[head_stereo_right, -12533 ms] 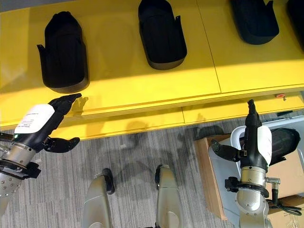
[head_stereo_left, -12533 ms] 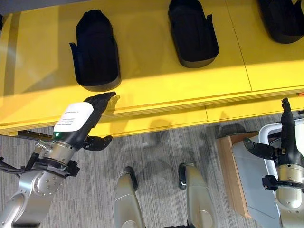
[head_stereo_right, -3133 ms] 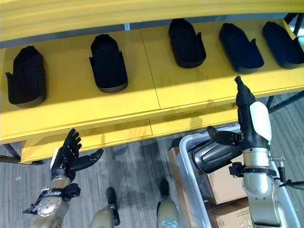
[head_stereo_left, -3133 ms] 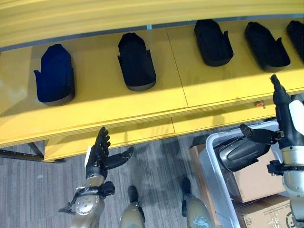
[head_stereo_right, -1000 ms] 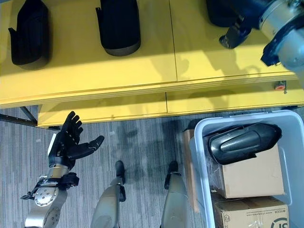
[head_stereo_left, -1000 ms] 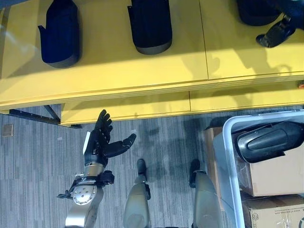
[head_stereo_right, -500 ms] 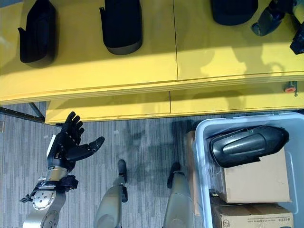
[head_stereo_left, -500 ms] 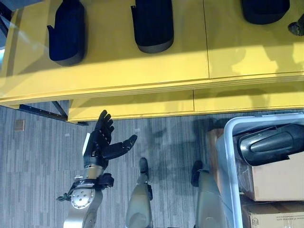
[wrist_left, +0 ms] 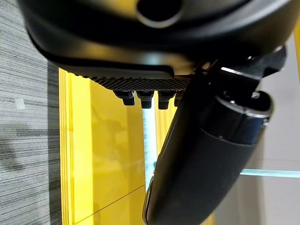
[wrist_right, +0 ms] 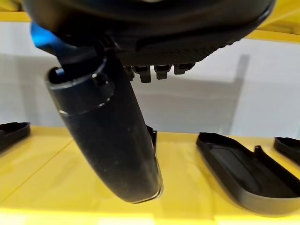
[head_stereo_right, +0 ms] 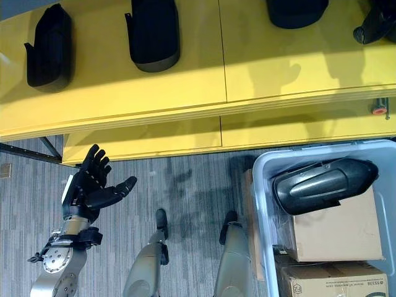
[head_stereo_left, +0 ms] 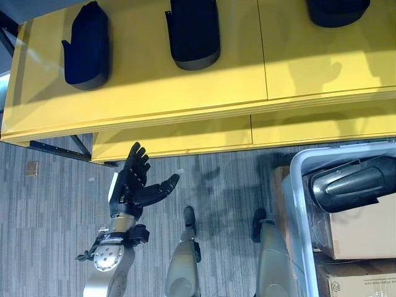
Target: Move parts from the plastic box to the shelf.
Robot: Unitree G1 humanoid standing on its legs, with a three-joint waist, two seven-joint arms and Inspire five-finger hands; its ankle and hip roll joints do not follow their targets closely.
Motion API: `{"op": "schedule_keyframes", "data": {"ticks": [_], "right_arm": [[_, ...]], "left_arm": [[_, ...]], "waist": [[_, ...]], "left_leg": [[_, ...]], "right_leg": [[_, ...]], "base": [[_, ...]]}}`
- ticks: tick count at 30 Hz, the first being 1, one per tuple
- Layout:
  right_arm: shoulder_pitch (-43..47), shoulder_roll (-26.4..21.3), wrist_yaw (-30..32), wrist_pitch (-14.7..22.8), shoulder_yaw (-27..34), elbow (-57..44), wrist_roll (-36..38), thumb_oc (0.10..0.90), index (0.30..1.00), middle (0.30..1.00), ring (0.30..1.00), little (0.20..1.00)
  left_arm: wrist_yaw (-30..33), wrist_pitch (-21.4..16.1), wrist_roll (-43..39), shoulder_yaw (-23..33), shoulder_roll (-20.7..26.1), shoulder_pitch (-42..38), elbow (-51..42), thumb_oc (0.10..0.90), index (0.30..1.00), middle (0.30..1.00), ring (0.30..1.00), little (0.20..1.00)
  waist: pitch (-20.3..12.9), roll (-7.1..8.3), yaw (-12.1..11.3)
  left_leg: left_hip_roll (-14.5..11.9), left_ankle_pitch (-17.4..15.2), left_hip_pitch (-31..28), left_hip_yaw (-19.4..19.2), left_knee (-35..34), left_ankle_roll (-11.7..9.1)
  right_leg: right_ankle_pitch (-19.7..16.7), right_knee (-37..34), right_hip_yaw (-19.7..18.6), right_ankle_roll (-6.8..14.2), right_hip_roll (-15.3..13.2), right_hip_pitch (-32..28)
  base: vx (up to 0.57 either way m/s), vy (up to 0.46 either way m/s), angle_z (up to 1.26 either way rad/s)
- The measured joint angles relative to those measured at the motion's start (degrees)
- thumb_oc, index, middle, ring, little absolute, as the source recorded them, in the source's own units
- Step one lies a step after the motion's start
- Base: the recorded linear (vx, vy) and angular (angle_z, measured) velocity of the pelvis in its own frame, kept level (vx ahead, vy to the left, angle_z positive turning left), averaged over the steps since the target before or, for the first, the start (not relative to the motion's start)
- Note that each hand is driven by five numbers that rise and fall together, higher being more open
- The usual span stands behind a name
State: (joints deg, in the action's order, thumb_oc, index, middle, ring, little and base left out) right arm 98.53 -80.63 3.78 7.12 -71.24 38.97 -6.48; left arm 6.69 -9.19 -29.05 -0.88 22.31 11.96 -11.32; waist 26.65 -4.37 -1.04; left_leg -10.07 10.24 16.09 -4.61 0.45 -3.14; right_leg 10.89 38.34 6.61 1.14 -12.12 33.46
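The right hand [head_stereo_right: 374, 23] has been raised to the yellow shelf [head_stereo_right: 185, 86], fingers straight and empty. The glossy part [head_stereo_right: 322, 184] in the plastic box [head_stereo_right: 260, 204] looks rigid and slippery (best gripped at its narrow end); the left hand [head_stereo_left: 131, 185] is held spread.

Two cardboard boxes [head_stereo_right: 337, 232] stand at 4 o'clock in the plastic box, stacked.

Parts [head_stereo_right: 153, 34] lie along the shelf [head_stereo_right: 185, 93]; plastic box [head_stereo_right: 263, 204] below right.
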Motion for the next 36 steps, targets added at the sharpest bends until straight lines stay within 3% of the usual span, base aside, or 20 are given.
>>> {"op": "schedule_keyframes", "data": {"ticks": [10,17,36], "right_arm": [[4.9,1.6,0.4,-0.2,-0.5,2.4,0.0,0.900,1.000,1.000,1.000,1.000],[8.1,4.0,0.4,-0.1,-4.8,3.0,0.0,0.900,1.000,1.000,1.000,1.000],[8.2,9.8,-0.5,-0.2,-6.3,10.3,0.0,0.900,1.000,1.000,1.000,1.000]], "left_arm": [[-0.9,0.0,0.0,0.0,0.1,0.1,0.0,0.900,1.000,1.000,1.000,1.000],[-1.1,0.0,-0.1,0.0,0.1,0.1,0.0,0.900,1.000,1.000,1.000,1.000],[-1.0,-0.9,-0.1,-0.8,-0.1,0.2,-0.1,0.900,1.000,1.000,1.000,1.000]], "waist": [[0.0,-0.02,0.8],[0.0,-0.04,0.8],[-0.1,-0.07,0.0]], "left_leg": [[-0.6,0.7,-0.3,-0.5,-0.5,-0.9],[-0.9,1.0,0.2,-0.9,-0.8,-0.3],[-0.9,2.1,1.7,-0.5,-0.9,-0.3]], "right_leg": [[-0.2,-0.1,-0.2,-0.3,0.8,0.2],[-0.2,0.8,-0.7,-0.7,1.3,1.7],[-0.3,1.7,-0.6,-1.2,1.3,3.6]], "base": [[0.00,-0.005,-0.02],[0.00,-0.006,-0.03],[0.00,0.000,0.00]]}}
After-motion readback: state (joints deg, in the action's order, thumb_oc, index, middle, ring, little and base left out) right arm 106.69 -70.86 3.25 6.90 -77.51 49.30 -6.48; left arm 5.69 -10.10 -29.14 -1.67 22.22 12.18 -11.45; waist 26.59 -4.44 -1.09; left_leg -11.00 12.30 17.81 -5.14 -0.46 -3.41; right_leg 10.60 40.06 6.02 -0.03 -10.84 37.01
